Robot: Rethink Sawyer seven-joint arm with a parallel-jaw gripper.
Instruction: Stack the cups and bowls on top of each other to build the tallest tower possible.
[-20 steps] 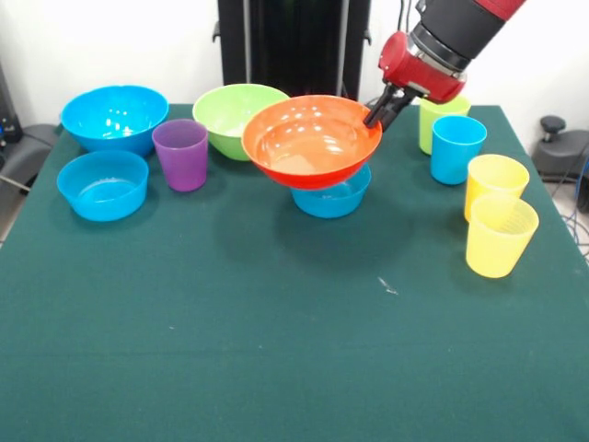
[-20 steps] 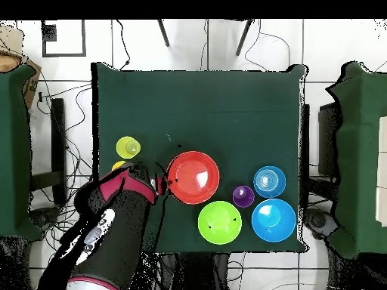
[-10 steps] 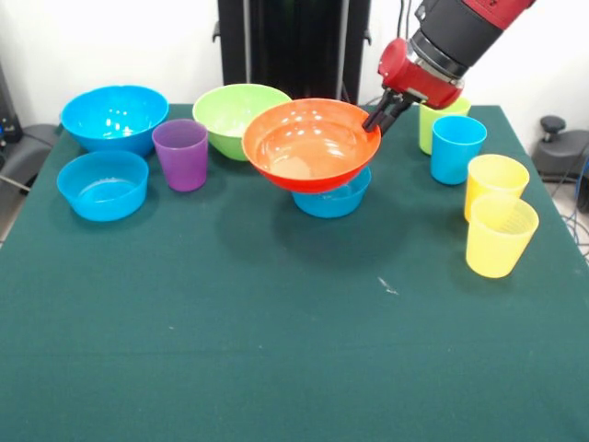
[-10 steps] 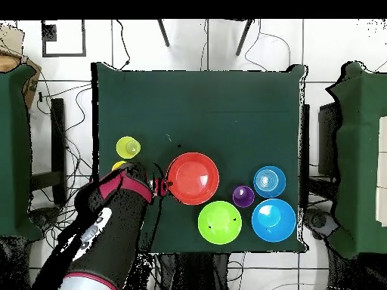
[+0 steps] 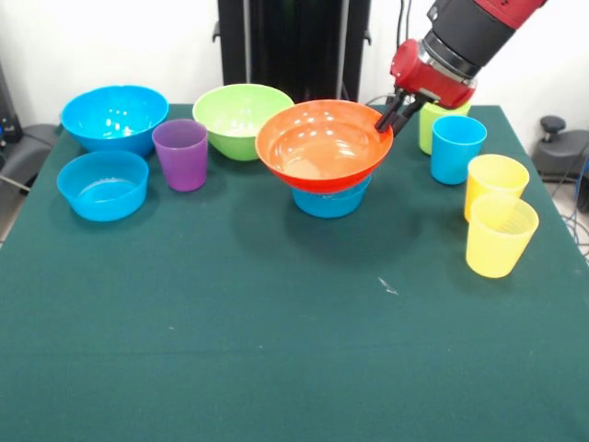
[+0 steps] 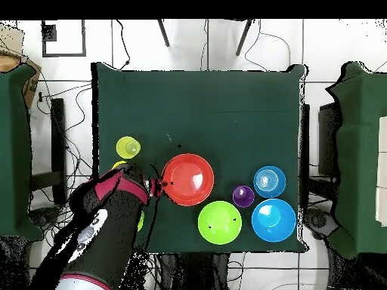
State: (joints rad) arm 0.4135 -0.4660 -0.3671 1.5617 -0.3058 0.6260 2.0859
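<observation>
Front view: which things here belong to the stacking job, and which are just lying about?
In the job:
orange bowl, rim gripped by the gripper
small blue bowl under it
purple cup
green bowl
large blue bowl
blue cup
two yellow cups
green cup behind the blue cup
other small blue bowl, at the left

Lying about:
nothing else on the green table

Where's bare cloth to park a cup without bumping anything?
The whole near half of the table is bare, in front of the small blue bowl and yellow cups. The far row is crowded, bowls touching or overlapping around the orange bowl.
</observation>
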